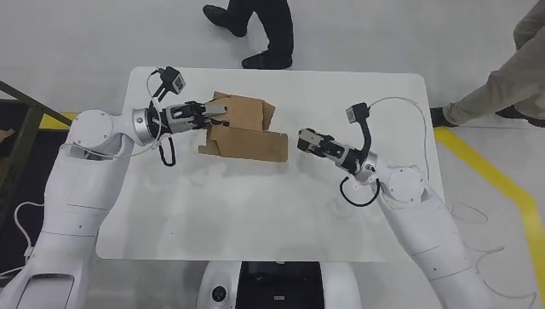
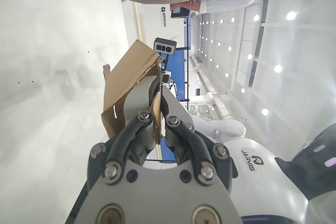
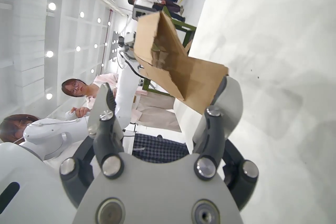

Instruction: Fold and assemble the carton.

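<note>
A brown cardboard carton [image 1: 245,127] is held partly folded above the white table [image 1: 255,215], toward its far middle. My left gripper [image 1: 215,112] is at the carton's left end, shut on a thin cardboard flap [image 2: 157,104] pinched between its fingers. The carton [image 2: 126,78] rises beyond those fingers. My right gripper [image 1: 303,141] hovers just right of the carton, open, with nothing between its fingers. In the right wrist view the carton [image 3: 168,64] shows its hollow inside, and one corner flap overlaps one finger [image 3: 231,99] of the open right gripper [image 3: 168,93].
The table's near half and right side are bare. A cable [image 1: 409,113] loops over the right arm. People's legs [image 1: 264,20] stand on the floor beyond the table's far edge, and another person's leg [image 1: 502,88] is off to the right.
</note>
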